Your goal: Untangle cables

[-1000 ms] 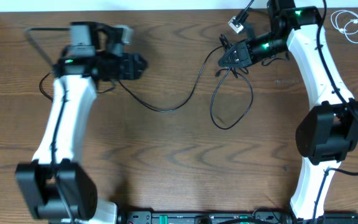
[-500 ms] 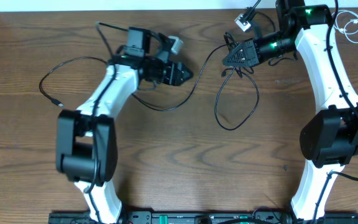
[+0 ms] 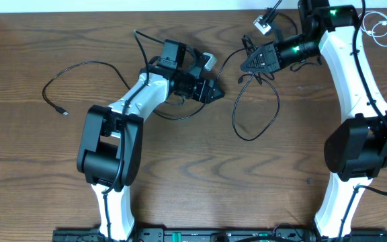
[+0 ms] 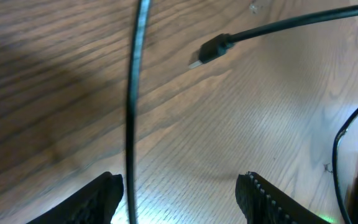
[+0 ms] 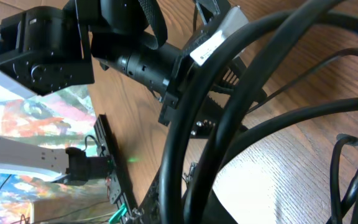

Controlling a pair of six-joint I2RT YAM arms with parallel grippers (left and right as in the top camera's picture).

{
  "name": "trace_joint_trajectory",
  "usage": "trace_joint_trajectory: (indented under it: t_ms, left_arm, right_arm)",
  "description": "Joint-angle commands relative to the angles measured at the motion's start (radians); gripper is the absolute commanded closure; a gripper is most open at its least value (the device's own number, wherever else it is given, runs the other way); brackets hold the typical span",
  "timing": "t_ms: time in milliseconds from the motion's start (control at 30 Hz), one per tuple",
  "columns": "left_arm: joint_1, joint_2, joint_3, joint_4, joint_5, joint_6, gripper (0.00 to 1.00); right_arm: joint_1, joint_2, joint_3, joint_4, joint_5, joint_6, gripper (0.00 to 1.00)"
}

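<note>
The black cables (image 3: 233, 119) lie on the far half of the table (image 3: 180, 168). A tangled loop hangs from my right gripper (image 3: 244, 64), whose fingers are closed tight on the bundle. One strand trails left to a free plug end (image 3: 62, 111). The white cable (image 3: 380, 28) lies coiled at the far right corner, well apart. My left gripper (image 3: 215, 91) has its fingers (image 4: 98, 194) apart, with a black strand passing between them, not clamped.

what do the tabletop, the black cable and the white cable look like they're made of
Tabletop: wood or wood-look laminate, brown with visible grain and a slight sheen under the light.
Black cable: likely a rubber or plastic sheath, smooth, bending in loose loops.
White cable: probably a similar plastic sheath, thin and coiled; too small to tell the finish.
</note>
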Motion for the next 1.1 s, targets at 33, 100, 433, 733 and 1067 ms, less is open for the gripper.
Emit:
trace_joint_trajectory:
  t_ms: [33,100,433,733,1067]
  left_arm:
    - [-0.019,0.047,-0.003,0.005,0.015,-0.01,0.36]
    - [-0.021,0.061,-0.003,0.005,0.015,-0.01,0.36]
    - [-0.021,0.068,-0.003,0.002,-0.061,-0.035,0.73]
    - [0.018,-0.021,0.002,-0.029,-0.122,-0.145,0.93]
    - [0.108,-0.372,0.006,-0.103,-0.238,-0.187,0.92]
  right_arm:
    - [-0.003,-0.031,0.003,-0.002,-0.028,-0.021,0.99]
    - [-0.003,-0.031,0.003,-0.001,-0.028,-0.021,0.99]
    - [-0.003,-0.031,0.003,-0.001,-0.027,-0.021,0.99]
    - [-0.003,-0.031,0.002,0.008,0.074,-0.004,0.99]
    - [0.013,-0.025,0.001,0.118,0.27,0.173,0.98]
